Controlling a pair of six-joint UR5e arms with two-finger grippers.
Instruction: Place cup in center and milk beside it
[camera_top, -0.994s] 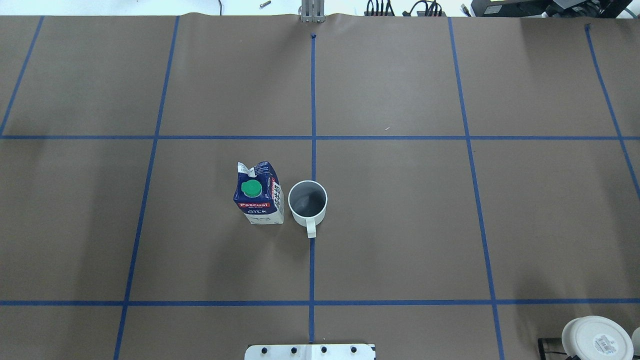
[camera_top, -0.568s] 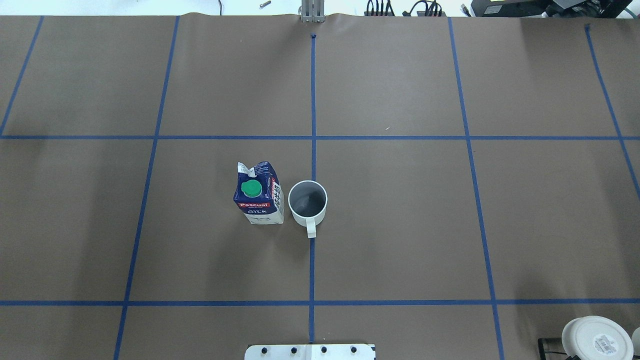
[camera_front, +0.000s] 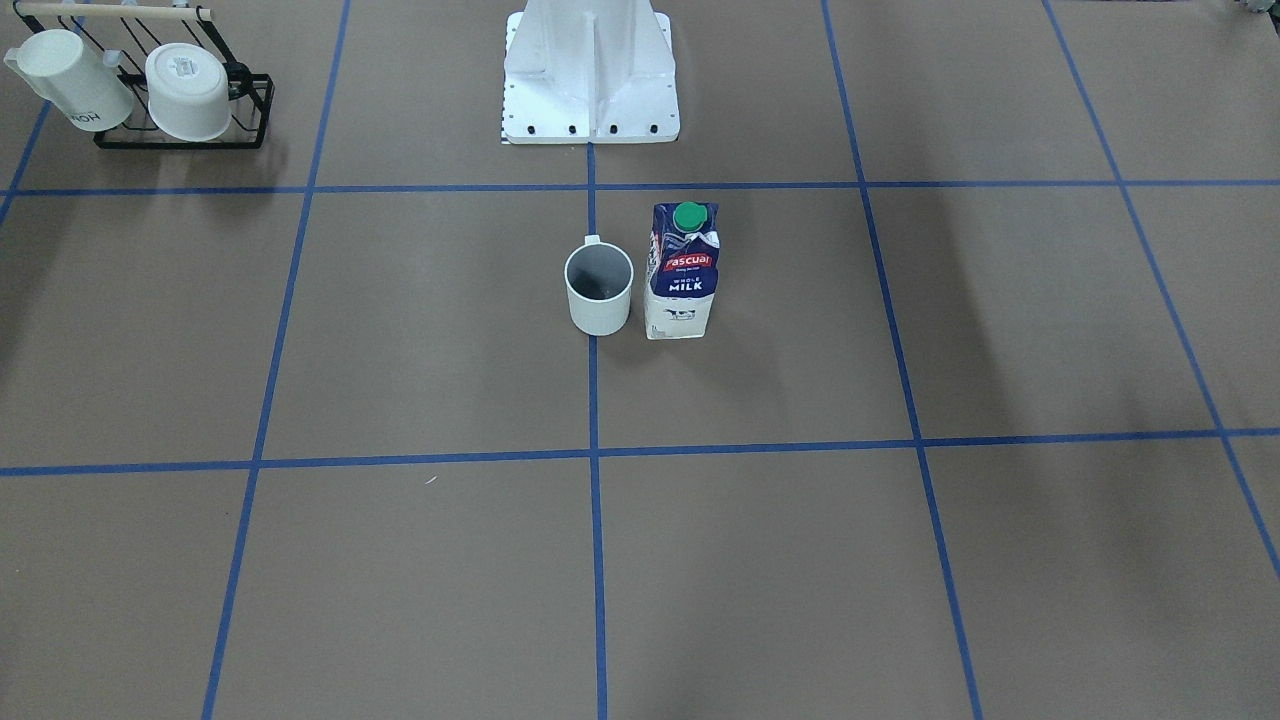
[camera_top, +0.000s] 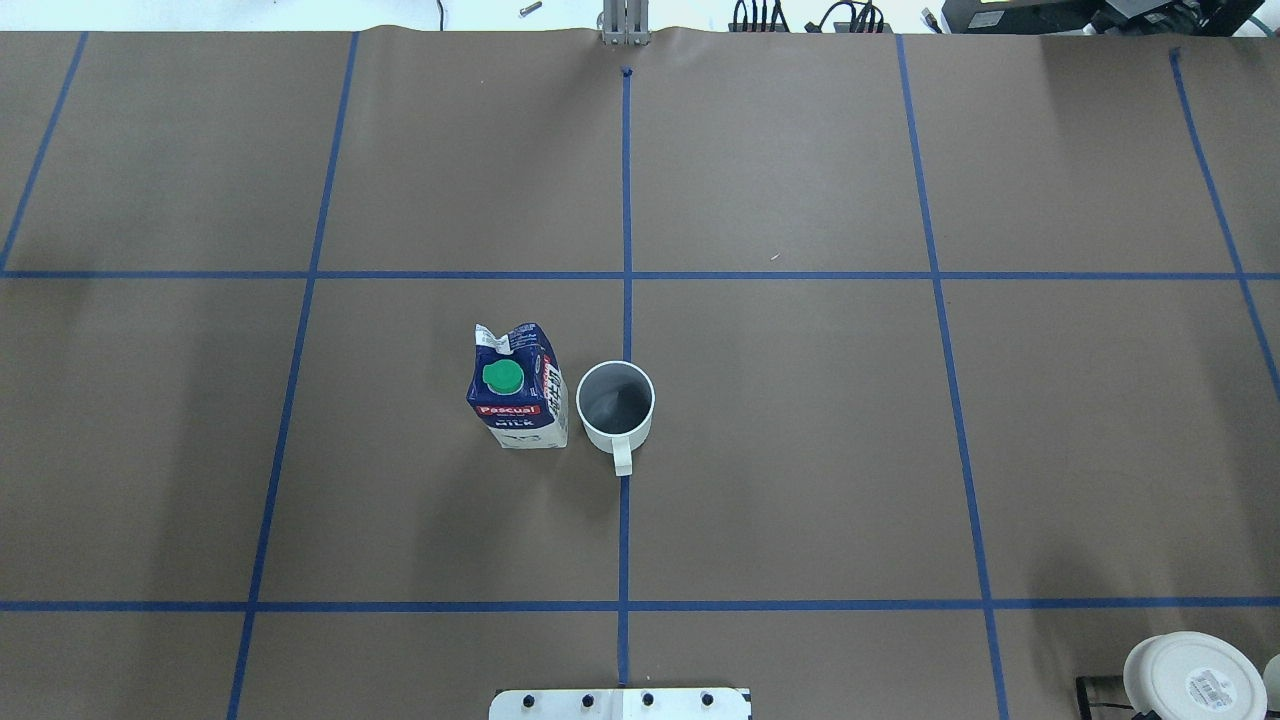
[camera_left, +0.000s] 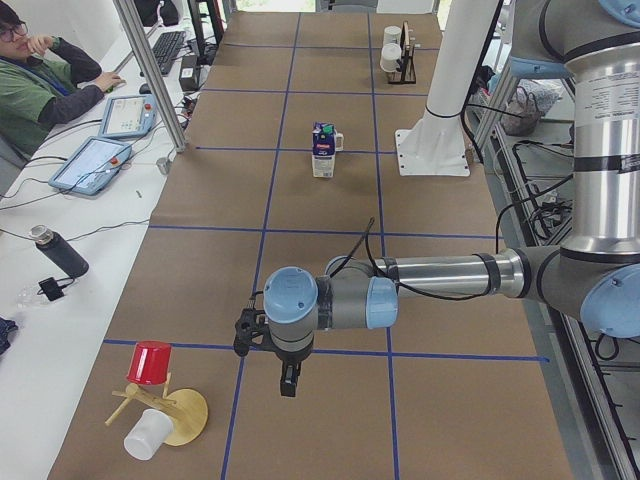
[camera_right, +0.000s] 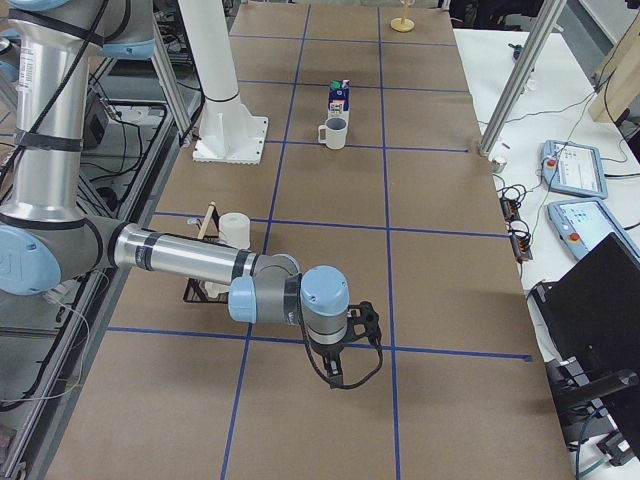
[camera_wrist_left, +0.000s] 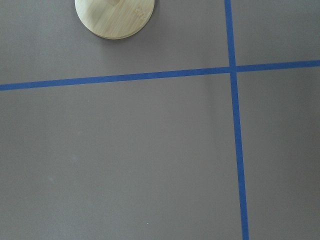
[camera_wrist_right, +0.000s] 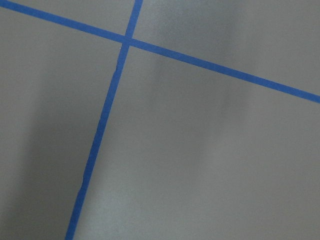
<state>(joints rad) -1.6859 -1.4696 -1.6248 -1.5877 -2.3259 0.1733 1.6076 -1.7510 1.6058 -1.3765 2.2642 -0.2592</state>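
The brown table carries the cup, milk just beside; mug rack near a corner.

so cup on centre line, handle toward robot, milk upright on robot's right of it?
No, wrong side. Overhead view: cup on centre line, handle toward robot, milk upright on robot's left of it.

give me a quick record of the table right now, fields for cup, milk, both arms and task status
cup: upright on the middle tape line, handle toward the robot
milk: upright, close on the cup's left, small gap
left end effector: far from both, empty, open or shut unclear
right end effector: far from both, empty, open or shut unclear
task status: looks done
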